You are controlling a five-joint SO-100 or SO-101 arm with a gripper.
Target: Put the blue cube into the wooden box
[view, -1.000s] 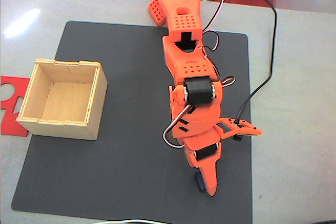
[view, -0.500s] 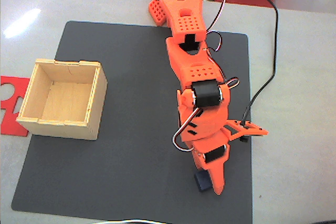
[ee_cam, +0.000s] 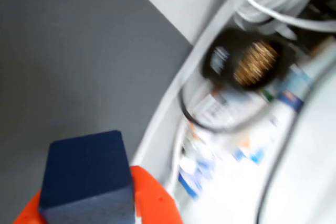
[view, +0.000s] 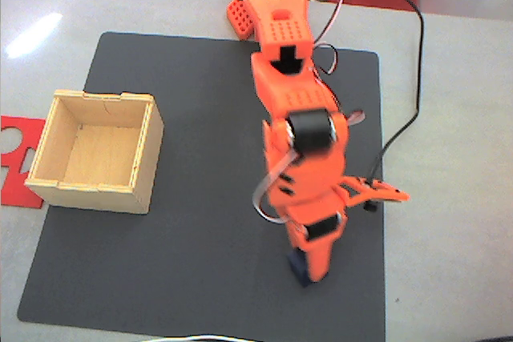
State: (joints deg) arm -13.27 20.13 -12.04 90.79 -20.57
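The blue cube (ee_cam: pixel 84 166) fills the lower left of the blurred wrist view, with an orange finger (ee_cam: pixel 152 200) pressed against its right side and more orange at its lower left corner. In the fixed view only a dark sliver of the cube (view: pixel 296 264) peeks out at the left of my gripper (view: pixel 308 270), which is shut on it near the mat's front edge. The wooden box (view: pixel 149 158) stands open-topped and empty at the mat's left side, well apart from the gripper.
A dark grey mat (view: pixel 200 262) covers the middle of the pale table. A flat red cut-out sheet (view: pixel 16 138) lies left of the box. A black cable (view: pixel 415 94) runs along the arm's right side to the wrist camera mount (view: pixel 377 192).
The arm's tip has drawn back from the mat's front edge. The cube is still partly hidden under it.
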